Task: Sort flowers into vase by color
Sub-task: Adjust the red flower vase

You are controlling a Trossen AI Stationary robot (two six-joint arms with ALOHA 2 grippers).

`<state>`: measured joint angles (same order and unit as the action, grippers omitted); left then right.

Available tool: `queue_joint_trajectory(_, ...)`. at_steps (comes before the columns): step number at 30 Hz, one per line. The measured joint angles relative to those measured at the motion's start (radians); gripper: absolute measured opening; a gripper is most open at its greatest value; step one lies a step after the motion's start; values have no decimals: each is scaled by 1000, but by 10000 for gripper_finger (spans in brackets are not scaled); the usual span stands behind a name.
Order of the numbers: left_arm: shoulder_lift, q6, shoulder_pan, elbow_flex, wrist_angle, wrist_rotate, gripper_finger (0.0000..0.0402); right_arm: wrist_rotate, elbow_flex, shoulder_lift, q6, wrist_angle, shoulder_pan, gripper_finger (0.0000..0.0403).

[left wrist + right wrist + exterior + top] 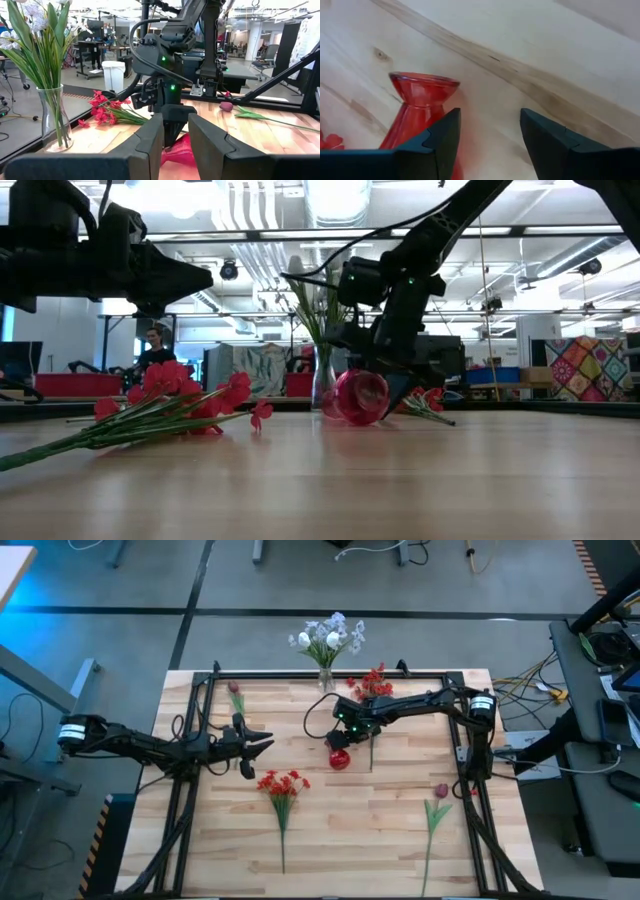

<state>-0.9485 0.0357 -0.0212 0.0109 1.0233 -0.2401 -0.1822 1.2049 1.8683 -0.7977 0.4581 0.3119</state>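
Red glass vase [339, 758] lies toppled beneath the spread right gripper [341, 739]; left gripper [262, 743], spread too, waits nearby.

Red vase [422, 107] cut off below by right pincer's [490, 145] fingers; glass vase [322, 385] partly hidden behind the arm; tulip [236, 695] too small to tell detail.

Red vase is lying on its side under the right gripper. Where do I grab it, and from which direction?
Probably at the narrow neck of the red vase, just behind its flared rim, coming down from above with the right gripper. The flare should stop slipping, while the round body could roll. The open fingers sit to one side of the neck, so centre them first.
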Motion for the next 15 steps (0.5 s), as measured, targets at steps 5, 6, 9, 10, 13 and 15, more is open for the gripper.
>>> queue_joint_trajectory(5, 0, 0, 0, 0, 0, 0, 78, 0, -2, 0, 57, -61, 0, 164)
queue_joint_trajectory(6, 0, 0, 0, 0, 0, 0, 78, 0, -2, 0, 72, -68, 0, 155)
queue_joint_trajectory(9, 0, 0, 0, 0, 0, 0, 78, 0, 5, 0, 132, -70, 2, 133)
queue_joint_trajectory(10, 0, 0, 0, 0, 0, 0, 78, 0, 14, 0, 138, -65, 4, 130)
queue_joint_trajectory(13, 0, 0, 0, 0, 0, 0, 78, -2, 55, 0, 174, -63, 7, 135)
queue_joint_trajectory(15, 0, 0, 0, 0, 0, 0, 78, -10, 95, 0, 183, -54, 7, 151)
